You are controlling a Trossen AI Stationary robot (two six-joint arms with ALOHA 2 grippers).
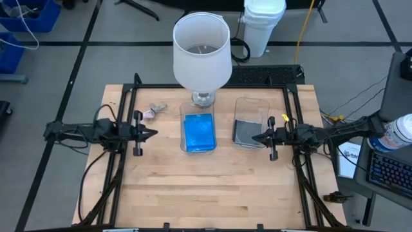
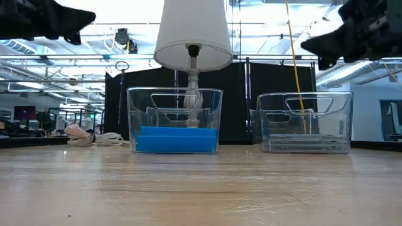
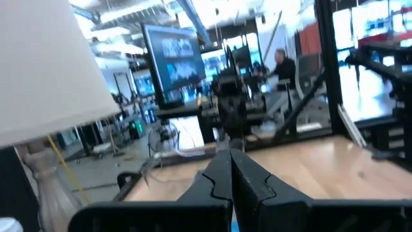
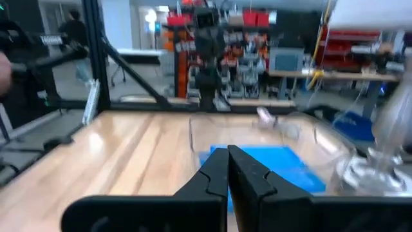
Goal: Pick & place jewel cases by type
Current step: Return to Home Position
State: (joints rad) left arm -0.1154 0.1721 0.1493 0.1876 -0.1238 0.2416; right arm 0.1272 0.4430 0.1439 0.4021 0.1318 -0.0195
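My left claw (image 1: pixel 153 134) is closed on nothing, its fingers (image 3: pixel 219 177) pressed flat together. It hangs above the left side of the table (image 1: pixel 212 187), pointing inward at the left bin (image 1: pixel 182 115) and apart from it. My right claw (image 1: pixel 255 136) is closed and empty too, fingers (image 4: pixel 248 174) meeting. From above, its tip lies over the right bin (image 1: pixel 251 100). The low view shows it raised well clear of that bin's rim.

The blue cases (image 1: pixel 199 132) lie stacked flat on the floor of the left bin. The grey cases (image 1: pixel 246 132) lie flat in the right bin. The two clear bins stand side by side at the table's middle, toward its far edge, with a gap of bare wood between them.

A lamp (image 1: pixel 201 50) stands just behind the left bin, and from above its white shade ends short of that bin's far rim. A small pink lump (image 1: pixel 149 114) lies on the wood between my left claw and the left bin, nearer the far edge. Beyond the table, my left wrist view shows a person (image 3: pixel 281 61) seated in the room.
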